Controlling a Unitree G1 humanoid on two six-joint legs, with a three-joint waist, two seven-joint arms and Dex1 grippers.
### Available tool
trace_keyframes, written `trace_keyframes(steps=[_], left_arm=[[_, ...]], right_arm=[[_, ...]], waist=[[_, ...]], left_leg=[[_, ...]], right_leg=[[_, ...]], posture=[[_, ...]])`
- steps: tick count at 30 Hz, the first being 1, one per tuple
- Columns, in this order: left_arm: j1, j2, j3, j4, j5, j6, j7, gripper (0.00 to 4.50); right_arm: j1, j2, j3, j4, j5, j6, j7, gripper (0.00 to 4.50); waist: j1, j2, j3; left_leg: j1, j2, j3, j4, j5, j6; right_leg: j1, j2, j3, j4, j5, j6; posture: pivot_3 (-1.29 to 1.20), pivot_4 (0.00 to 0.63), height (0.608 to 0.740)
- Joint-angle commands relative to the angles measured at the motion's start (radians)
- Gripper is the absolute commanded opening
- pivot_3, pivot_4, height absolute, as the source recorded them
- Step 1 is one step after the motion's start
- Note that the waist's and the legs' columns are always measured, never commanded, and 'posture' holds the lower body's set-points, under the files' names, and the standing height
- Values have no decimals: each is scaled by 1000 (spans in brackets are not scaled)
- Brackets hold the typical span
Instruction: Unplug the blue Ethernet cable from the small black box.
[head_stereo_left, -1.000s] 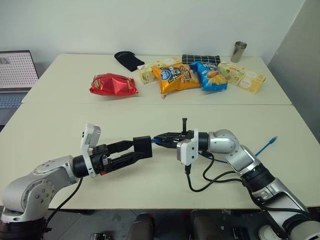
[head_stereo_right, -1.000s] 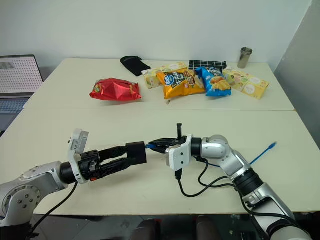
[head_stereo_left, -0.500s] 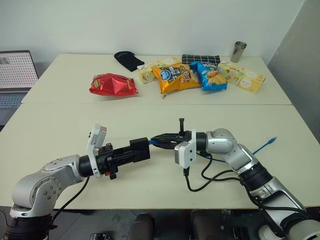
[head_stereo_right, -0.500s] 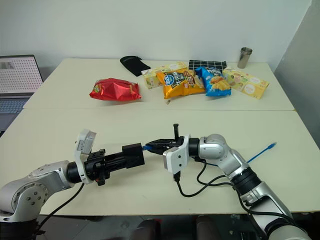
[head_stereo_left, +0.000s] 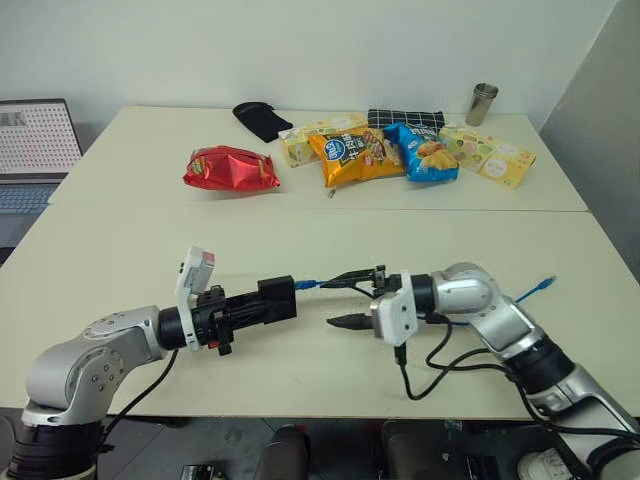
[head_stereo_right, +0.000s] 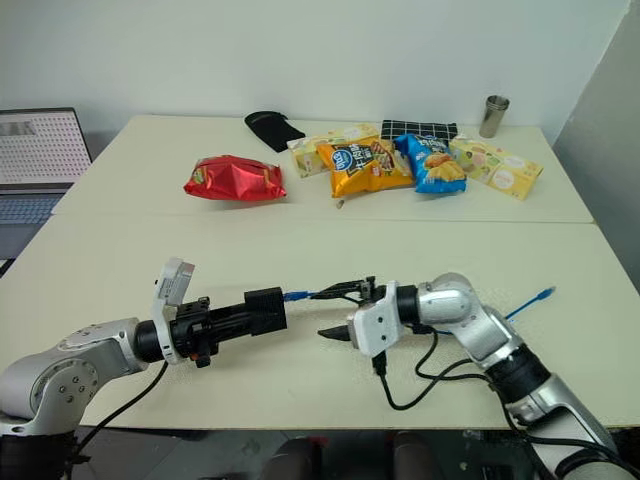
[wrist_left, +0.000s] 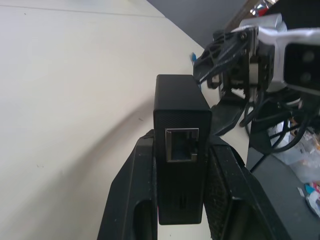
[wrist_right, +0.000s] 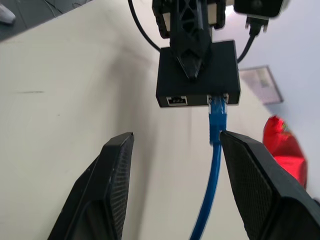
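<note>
Near the front edge of the beige table (head_stereo_left: 300, 225), above its surface, the small matte-black plastic box (head_stereo_left: 277, 298) sits pinched between the pressed-together fingers of the left gripper (head_stereo_left: 262, 306). The thin bright-blue Ethernet cable (wrist_right: 214, 150) is plugged into one port on the box's face; a second port beside it is empty. From the box the cord runs toward the right gripper (head_stereo_left: 352, 301), passes along by its upper finger, and its far plug (head_stereo_left: 545, 284) shows beyond the right arm, well away from the box. The right gripper's fingers (wrist_right: 112, 175) are spread, one on each side of the cord, pinching nothing; the right wrist view shows the cable running close along one finger, contact not clear. Task state, judged: not done, plug seated in the box. Left: close the right gripper on the plug end just beside the box, likely press its latch, pull straight away while the left holds the box steady. Snack bags (head_stereo_left: 345, 158) lie across the table, well apart from the box.
</note>
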Motion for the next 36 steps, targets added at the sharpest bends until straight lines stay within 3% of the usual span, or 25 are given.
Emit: trace_keyframes(steps=[1, 5, 10, 19, 34, 36], left_arm=[[-14, 25, -30, -9, 43, -79, -88, 796], [-15, 8, -52, 0, 75, -154, -148, 796], [-24, 1, -75, 14, 105, -222, -202, 796], [-39, -8, -78, 41, 112, -245, -210, 796], [-28, -14, -82, 33, 117, -259, -206, 796], [-25, -12, -87, 32, 121, -263, -210, 796]], right_arm=[[5, -34, -84, -215, 303, 427, 8, 2720], [8, -19, -134, -296, 515, 786, -82, 2720], [-5, 70, -156, -293, 566, 957, -202, 2720], [-31, 101, -153, -263, 586, 1071, -183, 2720], [-75, 131, -132, -210, 549, 1093, -146, 2720], [-79, 137, -132, -203, 547, 1095, -145, 2360]], waist=[[0, 0, 0], [-3, 1, 0], [-2, 1, 1], [-3, 1, 1], [-3, 1, 1], [-3, 1, 1]], left_leg=[[0, 0, -1, 0, 0, 0], [0, 0, -3, -1, 0, 0], [-1, -1, -1, -1, 0, 0], [-1, -1, 0, -1, 0, 0], [-1, -1, 1, -1, 0, 0], [-1, -1, 1, -1, 0, 0]], right_leg=[[0, 0, 0, 0, 0, 0], [0, 0, 0, 0, 0, 0], [-1, 1, 0, 0, -1, -1], [-1, 1, -1, -1, -1, -1], [-2, 1, -2, -1, -1, -1], [-2, 1, -2, -1, -1, -1]], posture=[[0, 150, 740], [0, 150, 740], [0, 150, 740], [0, 150, 740], [0, 150, 740], [0, 150, 740]])
